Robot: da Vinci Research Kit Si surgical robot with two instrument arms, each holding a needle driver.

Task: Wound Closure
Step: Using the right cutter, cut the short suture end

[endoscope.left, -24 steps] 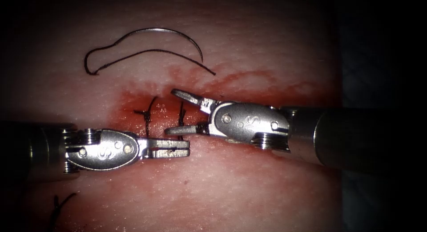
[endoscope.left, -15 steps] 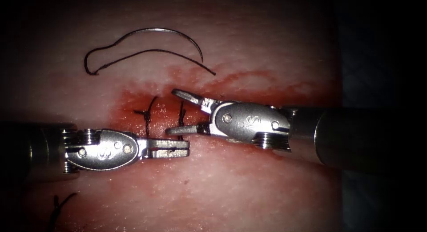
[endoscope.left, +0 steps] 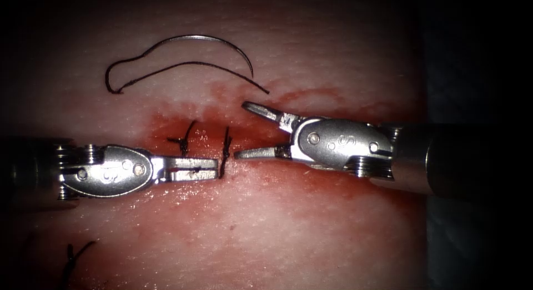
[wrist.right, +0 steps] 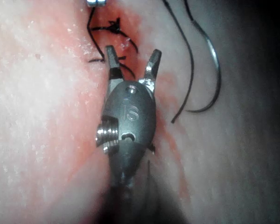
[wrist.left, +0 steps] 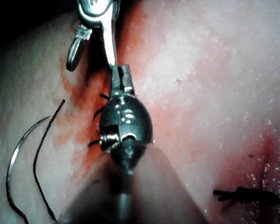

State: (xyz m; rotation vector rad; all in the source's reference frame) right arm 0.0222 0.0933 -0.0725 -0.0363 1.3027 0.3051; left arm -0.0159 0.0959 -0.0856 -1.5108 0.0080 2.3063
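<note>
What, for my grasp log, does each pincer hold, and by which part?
Right pincer: open, holding nothing. Left pincer: shut, tip at a stitch's thread; whether it grips it cannot be told. The needle lies free on the tissue.

The endoscope looks down on the reddened pale pork tissue (endoscope.left: 288, 223); both wrist cameras sit close, sharing the dark knotted stitches (endoscope.left: 225, 151).
</note>
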